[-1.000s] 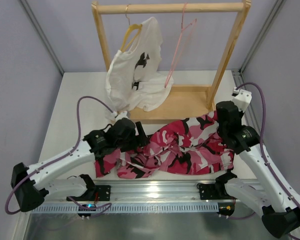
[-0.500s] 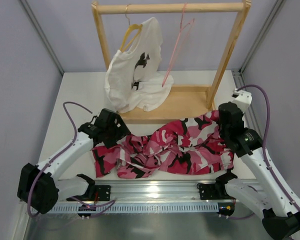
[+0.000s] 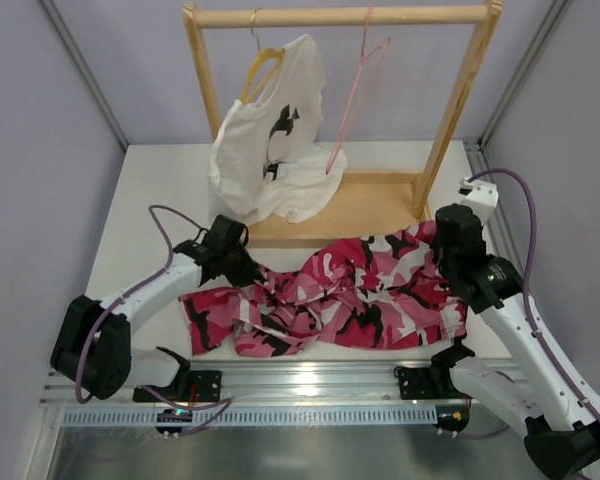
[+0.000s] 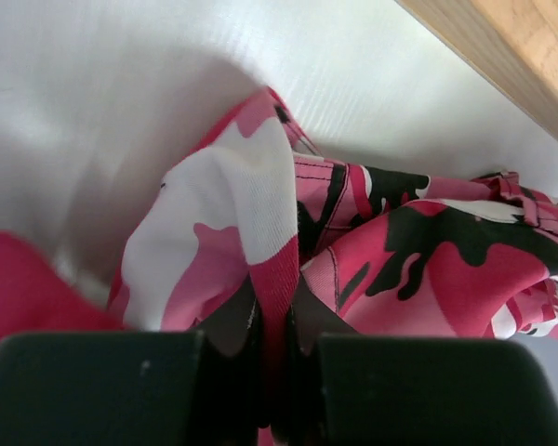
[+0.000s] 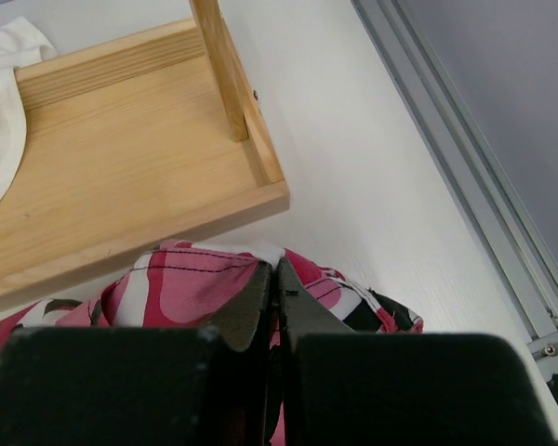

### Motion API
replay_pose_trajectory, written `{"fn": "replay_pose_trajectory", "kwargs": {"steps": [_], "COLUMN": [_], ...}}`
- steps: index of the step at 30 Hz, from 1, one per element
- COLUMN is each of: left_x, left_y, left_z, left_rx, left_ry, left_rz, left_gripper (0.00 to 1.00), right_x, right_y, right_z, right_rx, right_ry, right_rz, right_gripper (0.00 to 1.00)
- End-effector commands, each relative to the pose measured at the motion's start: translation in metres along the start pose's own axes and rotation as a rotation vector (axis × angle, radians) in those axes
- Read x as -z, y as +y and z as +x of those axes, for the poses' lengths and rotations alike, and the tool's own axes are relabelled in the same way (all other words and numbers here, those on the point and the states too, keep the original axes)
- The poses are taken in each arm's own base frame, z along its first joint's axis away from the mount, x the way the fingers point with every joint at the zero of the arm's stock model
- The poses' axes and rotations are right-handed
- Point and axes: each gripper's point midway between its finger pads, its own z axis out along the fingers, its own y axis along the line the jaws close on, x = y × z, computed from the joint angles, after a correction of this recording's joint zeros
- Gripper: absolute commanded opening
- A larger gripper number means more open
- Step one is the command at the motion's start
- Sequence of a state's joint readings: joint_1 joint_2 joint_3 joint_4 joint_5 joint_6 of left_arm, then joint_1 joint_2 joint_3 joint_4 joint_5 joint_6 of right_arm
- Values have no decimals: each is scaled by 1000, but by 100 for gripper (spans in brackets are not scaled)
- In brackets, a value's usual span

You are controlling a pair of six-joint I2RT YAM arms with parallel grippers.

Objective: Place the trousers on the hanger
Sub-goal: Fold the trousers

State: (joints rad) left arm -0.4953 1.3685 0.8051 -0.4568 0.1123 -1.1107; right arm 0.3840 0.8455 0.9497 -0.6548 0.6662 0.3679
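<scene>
White worktop (image 3: 140,200) carries it all. The left hand (image 4: 274,316), spread wide a moment ago, now pinches a fold at the left end of the trousers (image 3: 350,295), and the right hand (image 5: 274,279) stays clamped on their right end. With both ends gripped, lifting looks possible. They lie crumpled in front of the rack (image 3: 350,205), long axis left-right, below the hanger (image 3: 348,108).
</scene>
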Motion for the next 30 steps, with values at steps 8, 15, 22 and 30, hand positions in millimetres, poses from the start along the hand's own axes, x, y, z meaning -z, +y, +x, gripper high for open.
{"fn": "replay_pose_trajectory", "kwargs": {"steps": [8, 15, 22, 30], "left_x": [210, 156, 107, 159], "left_y": [51, 55, 59, 58], "left_z": [-119, -74, -36, -91], "left_rx": [-77, 127, 120, 73], "left_ry": [-792, -673, -471, -705], "left_rz": [-348, -22, 43, -107], "left_gripper": [1, 1, 55, 86], "right_x": [13, 10, 0, 11], "right_y": [47, 60, -2, -20], "right_z": [-22, -8, -12, -17], "right_rx": [-141, -150, -47, -3], "right_ry": [-24, 9, 9, 39], "right_rz": [-246, -305, 34, 100], "right_gripper": [4, 4, 4, 4]}}
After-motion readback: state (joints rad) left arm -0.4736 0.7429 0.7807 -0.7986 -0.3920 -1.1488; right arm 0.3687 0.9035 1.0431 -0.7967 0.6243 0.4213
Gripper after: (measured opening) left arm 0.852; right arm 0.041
